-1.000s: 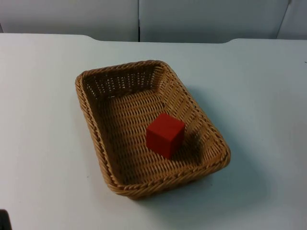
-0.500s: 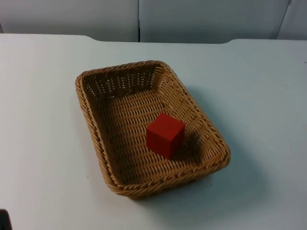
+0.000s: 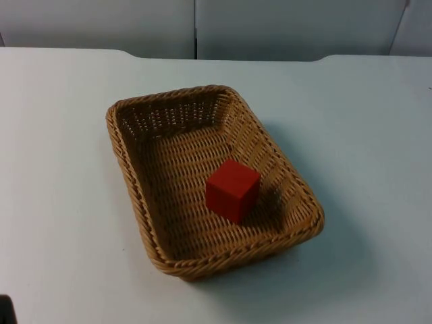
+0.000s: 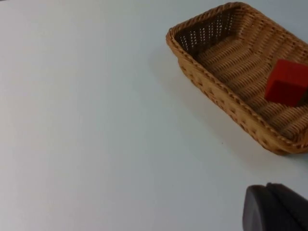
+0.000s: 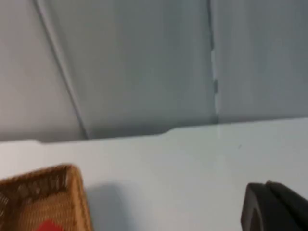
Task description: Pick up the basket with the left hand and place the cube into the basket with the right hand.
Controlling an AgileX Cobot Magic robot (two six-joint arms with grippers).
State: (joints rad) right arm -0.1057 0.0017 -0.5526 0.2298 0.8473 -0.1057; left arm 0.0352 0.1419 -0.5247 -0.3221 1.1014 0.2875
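Left gripper [image 4: 276, 208]: two black fingertips in the left wrist view, rounded, above bare table; they touch side by side, with no gap between fingers.
Left arm: pulled back from the work area; wrist aimed down and across the table; waiting.
Right gripper [image 5: 274, 207]: two black fingertips in the right wrist view, side by side and touching; no finger gap.
Right arm: raised, wrist aimed nearly level toward the far edge of the table and the wall.
Top view, 7 o'clock corner: small black part of the robot at the frame edge; which part cannot be told.
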